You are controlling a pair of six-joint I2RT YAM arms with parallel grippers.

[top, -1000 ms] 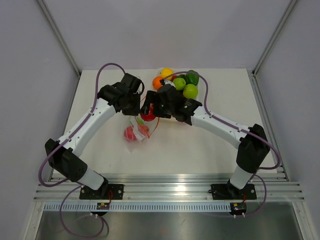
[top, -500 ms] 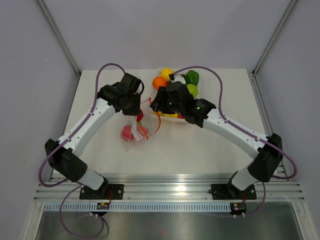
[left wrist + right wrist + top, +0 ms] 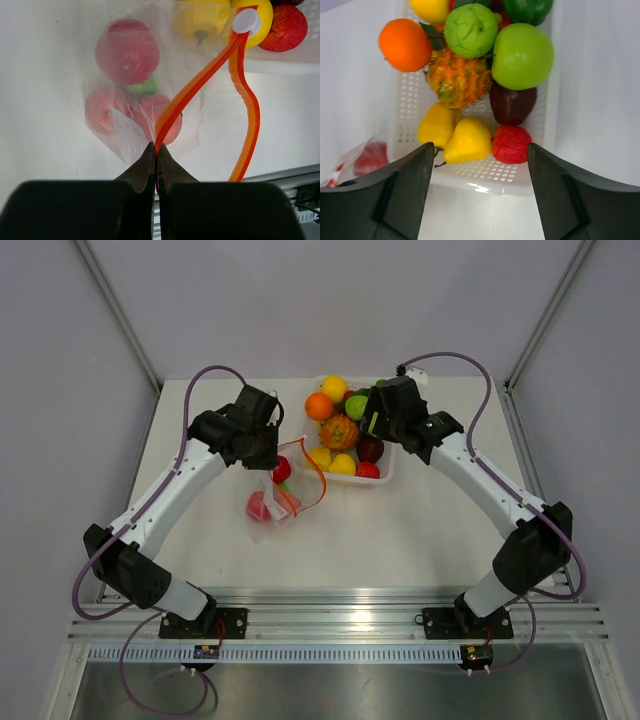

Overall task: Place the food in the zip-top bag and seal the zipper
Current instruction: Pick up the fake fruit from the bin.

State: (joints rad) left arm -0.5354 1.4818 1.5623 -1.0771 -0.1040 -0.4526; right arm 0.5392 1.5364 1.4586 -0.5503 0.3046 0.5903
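Two arms work over a white table [image 3: 430, 530] inside grey walls [image 3: 60, 360], w/ an aluminium rail [image 3: 330, 625] along the near edge; starting at the left, we see the left gripper [image 3: 156, 150] pinched tight on the zipper [image 3: 200, 82], its jaws meeting w/ only the orange-red strip between them; the zip-top bag [image 3: 268, 508] hangs from that gripper in the top view, mouth gaping, the strip looping toward the tray [image 3: 388, 472]; some food [image 3: 127, 50] is already inside, i.e. red and pinkish pieces plus a green one, seen through the plastic from the left wrist cam; a white slider tab [image 3: 246, 21] sits where the two halves of the strip meet, too small for us to make out from above; further right, the tray holds the rest, incl. an orange [image 3: 405, 44], a green apple [image 3: 522, 56], yellow pears [image 3: 469, 140], a dark plum [image 3: 512, 105], a red wrinkled piece [image 3: 511, 144]; the right gripper [image 3: 479, 152] hangs over it, fingers spread wide, nothing between them; the right wrist cam separates each fruit for us, whereas from above the arm covers part of the tray.
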